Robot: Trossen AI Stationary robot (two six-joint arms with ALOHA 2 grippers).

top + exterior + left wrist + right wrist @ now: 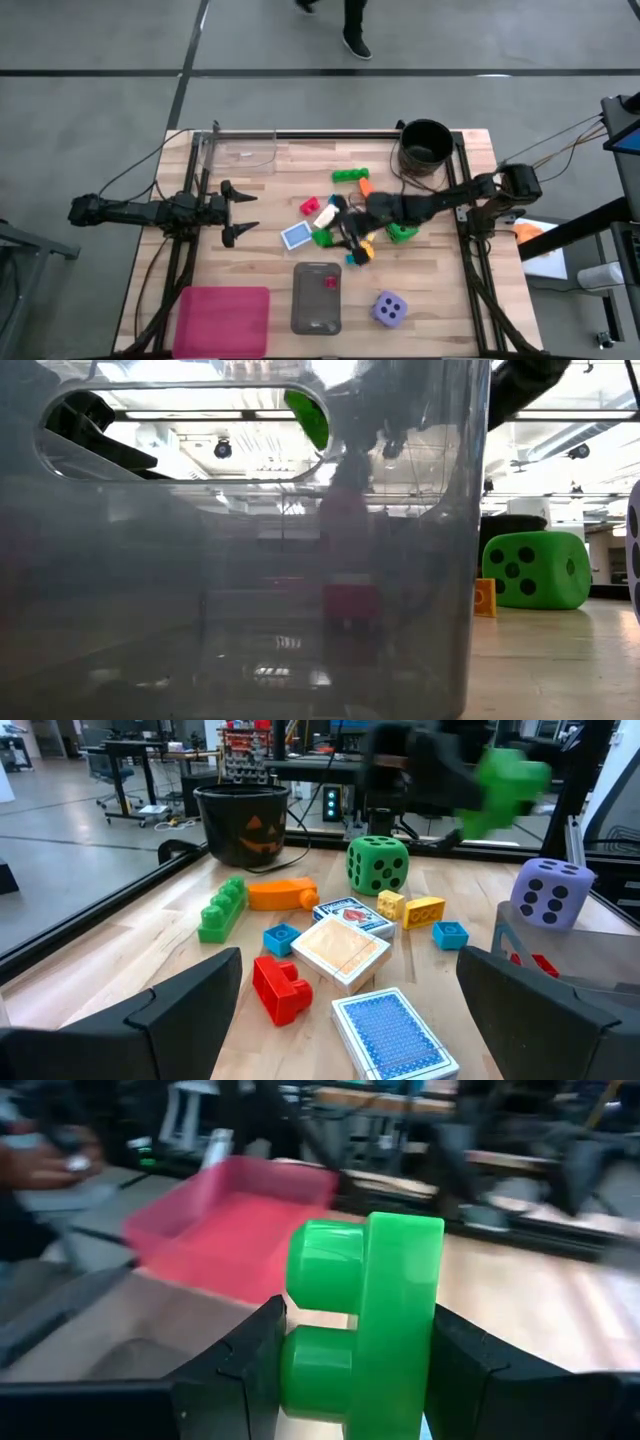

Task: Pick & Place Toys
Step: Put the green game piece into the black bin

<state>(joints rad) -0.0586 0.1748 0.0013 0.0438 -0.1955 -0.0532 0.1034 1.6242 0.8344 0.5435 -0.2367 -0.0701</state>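
Two fingers (455, 1370) — green block (375, 1320) between

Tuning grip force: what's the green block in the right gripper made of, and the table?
Green block: looks like hard moulded plastic, glossy, with round studs and soft highlights. Table: looks like wood, pale planks with visible seams and grain; the finish can't be told.

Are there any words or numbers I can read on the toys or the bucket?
No words or numbers can be read anywhere.
Bucket: an orange pumpkin face, no letters.
Green die: black dots only.
Purple die: dark dots only.
Top card: a red and blue print, too blurred to read.
Blue card: a pattern, no text.
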